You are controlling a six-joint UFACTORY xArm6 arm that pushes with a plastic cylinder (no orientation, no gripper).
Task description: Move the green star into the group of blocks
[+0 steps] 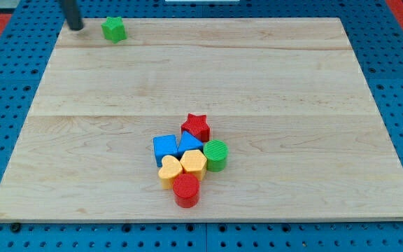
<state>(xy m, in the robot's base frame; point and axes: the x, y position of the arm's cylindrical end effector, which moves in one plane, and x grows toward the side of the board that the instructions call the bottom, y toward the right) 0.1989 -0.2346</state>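
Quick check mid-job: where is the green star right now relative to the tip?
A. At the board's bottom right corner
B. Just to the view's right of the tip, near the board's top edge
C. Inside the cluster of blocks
B: the green star sits near the board's top edge, just to the view's right of my tip, apart from it and far from the group of blocks.

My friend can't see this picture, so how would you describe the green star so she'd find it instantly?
Start at the wooden board and go to its top-left corner in the view. There, just right of my tip, sits the green star, alone. The other green piece, a round green cylinder, sits packed among the clustered blocks near the bottom.
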